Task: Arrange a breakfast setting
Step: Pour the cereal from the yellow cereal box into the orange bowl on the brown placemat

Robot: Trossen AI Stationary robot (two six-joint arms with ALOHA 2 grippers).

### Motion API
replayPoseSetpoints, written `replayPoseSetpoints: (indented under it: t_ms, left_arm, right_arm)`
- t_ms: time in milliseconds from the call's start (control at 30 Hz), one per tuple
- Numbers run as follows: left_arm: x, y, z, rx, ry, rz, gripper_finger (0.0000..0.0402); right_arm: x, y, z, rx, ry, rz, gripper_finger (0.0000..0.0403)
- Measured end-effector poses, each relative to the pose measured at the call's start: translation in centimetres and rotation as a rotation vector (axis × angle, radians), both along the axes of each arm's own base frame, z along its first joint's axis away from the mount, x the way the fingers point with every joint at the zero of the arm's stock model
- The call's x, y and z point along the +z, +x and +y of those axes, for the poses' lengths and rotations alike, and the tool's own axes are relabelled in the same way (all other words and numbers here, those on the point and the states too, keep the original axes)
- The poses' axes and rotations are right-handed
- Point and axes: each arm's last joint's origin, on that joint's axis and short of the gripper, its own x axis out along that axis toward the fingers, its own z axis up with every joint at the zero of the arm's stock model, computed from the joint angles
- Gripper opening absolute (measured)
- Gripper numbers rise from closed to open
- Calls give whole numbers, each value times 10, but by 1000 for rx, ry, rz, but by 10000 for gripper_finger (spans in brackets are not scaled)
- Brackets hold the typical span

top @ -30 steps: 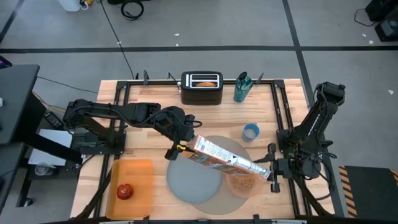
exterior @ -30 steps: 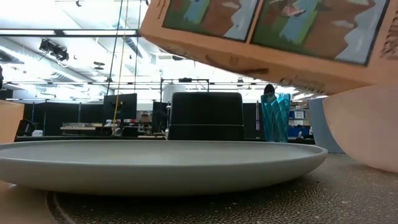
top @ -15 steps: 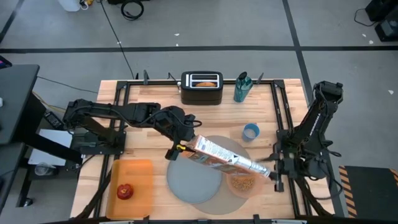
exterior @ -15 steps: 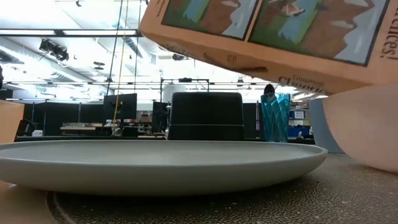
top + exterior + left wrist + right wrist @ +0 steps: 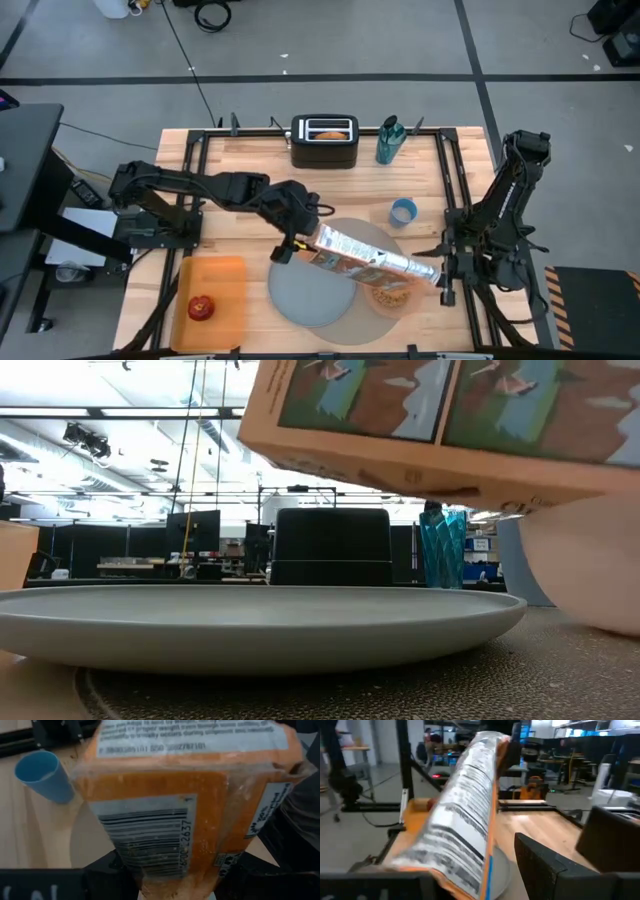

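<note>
A robotics lab: dark monitors on workbenches, ceiling lights, cables across a taped grey floor

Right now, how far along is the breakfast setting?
Done: plate on the mat, bowl beside it with cereal inside. In hand: the left gripper holds the box tilted over the bowl; the right gripper is at its far end. Left: cup off the mat, apple on the tray, bagel in the toaster.

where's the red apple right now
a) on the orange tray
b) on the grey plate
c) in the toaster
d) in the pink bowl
a) The high view shows the red apple lying on the flat orange tray at the table's front left, apart from the plate.
</note>
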Motion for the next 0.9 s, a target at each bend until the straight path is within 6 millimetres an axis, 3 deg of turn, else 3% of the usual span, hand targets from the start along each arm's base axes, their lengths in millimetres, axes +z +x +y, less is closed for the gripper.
replayPoseSetpoints:
  t_ms: [100, 200, 267, 367, 467, 567, 667, 733, 900]
  left_arm:
    - [1, 1, 2, 1, 2, -8, 192]
    - [4, -1, 3, 3, -2, -18, 192]
    - [5, -1, 3, 0, -3, -26, 192]
    - [5, -1, 3, 1, -3, -28, 192]
    - [7, 0, 3, -3, -3, -42, 192]
    - [8, 1, 4, 3, -9, -64, 192]
    - [11, 3, 7, 2, -7, -91, 192]
    - [12, 4, 9, 2, -4, -110, 192]
    - [13, 5, 15, -6, -20, -120, 192]
  right_arm:
    - [-1, 2, 3, 132, 14, 18, 162]
    - [-3, 0, 0, 26, 7, 13, 162]
    - [-6, 4, 2, 139, 28, 43, 162]
    - [-9, 5, -1, 55, 21, 45, 162]
    - [-13, 9, 0, 176, 42, 95, 162]
    - [-15, 7, -5, 73, 23, 83, 162]
    - [-14, 10, -3, 182, 23, 117, 162]
    - [-11, 7, -6, 109, 10, 88, 162]
    - [-7, 4, -7, 134, 27, 80, 161]
